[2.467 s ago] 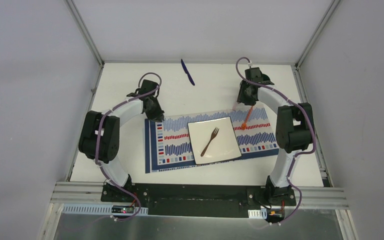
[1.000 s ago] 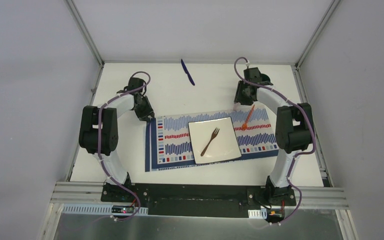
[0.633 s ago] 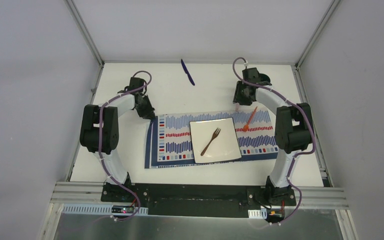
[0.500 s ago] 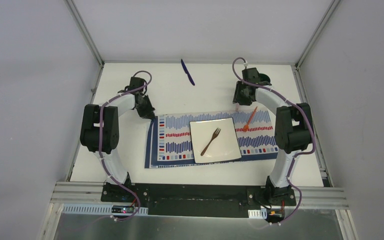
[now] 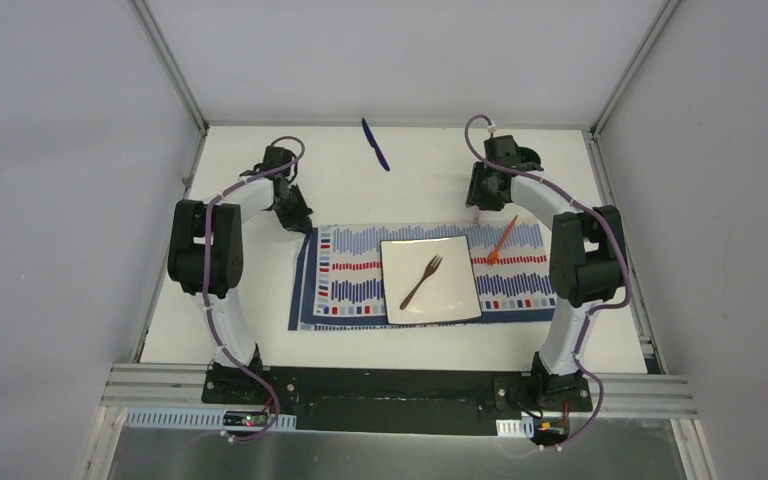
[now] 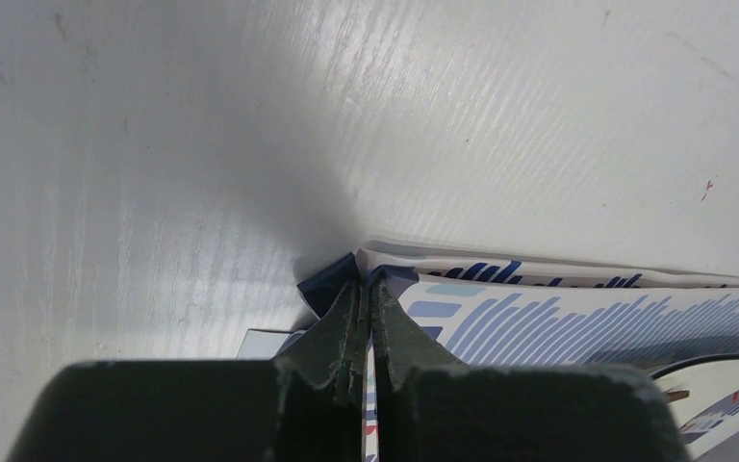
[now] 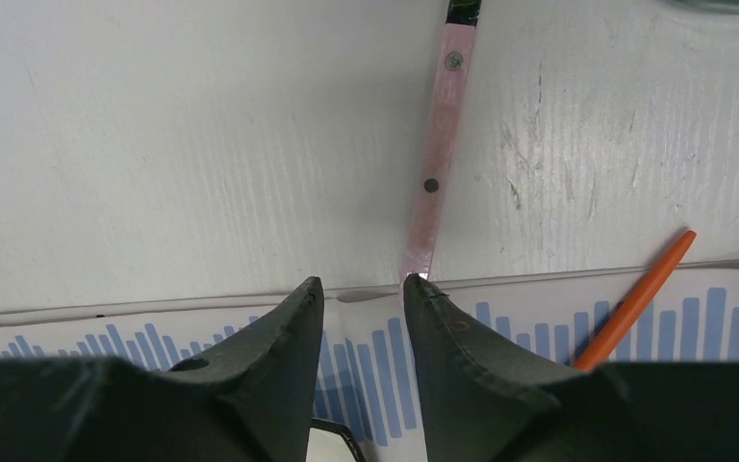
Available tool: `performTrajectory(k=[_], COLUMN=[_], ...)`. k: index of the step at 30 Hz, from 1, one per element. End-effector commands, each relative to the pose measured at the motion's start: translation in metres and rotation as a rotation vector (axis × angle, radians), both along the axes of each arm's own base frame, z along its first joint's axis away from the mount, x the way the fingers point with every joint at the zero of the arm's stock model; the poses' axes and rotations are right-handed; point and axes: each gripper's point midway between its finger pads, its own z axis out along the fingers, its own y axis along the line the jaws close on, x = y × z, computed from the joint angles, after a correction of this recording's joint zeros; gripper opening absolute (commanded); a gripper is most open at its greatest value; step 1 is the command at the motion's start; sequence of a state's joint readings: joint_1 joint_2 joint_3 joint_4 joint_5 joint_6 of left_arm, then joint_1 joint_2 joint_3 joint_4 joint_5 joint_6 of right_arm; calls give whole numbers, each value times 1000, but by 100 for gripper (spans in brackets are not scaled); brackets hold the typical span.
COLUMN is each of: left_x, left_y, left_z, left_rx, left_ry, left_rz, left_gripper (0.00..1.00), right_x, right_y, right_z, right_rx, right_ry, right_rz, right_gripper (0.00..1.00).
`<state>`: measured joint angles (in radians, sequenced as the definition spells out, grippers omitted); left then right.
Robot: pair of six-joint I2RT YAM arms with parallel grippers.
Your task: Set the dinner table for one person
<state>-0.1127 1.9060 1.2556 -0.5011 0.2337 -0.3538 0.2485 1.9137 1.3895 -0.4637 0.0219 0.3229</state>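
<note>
- The white desk [image 5: 420, 175], framed in aluminium, spreads under both arms and carries everything.
- The left hand [image 6: 366, 289] is pinched tight on the far-left corner of the striped placemat [image 5: 350, 290].
- The right hand [image 7: 358, 289] sits at the mat's far edge, fingers slightly apart, holding nothing.
- A square white plate [image 5: 457, 297] rests on the mat with a dark fork [image 5: 421, 283] on it.
- An orange stick [image 5: 501, 240] lies right of the plate, and a blue stick [image 5: 375, 144] lies near the desk's far edge.

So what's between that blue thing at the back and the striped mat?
Nothing, just bare white dinner table between the blue thing and the striped mat, clear in the top view.
</note>
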Motion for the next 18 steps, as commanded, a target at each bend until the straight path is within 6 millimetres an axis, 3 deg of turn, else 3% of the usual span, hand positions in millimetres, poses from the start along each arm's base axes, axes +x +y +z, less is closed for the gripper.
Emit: performTrajectory(k=[1,18], left_x=[26,59], left_y=[7,30], left_z=[-5,1], left_rx=[61,45], left_ry=[-56,-83], left_rz=[55,108], left_gripper=[0,0], right_x=[8,9], right_y=[-1,-12], right_z=[25,26], right_rx=[-6,-29], right_ry=[-79,-89], right_rz=[1,-38], right_gripper=[41,41])
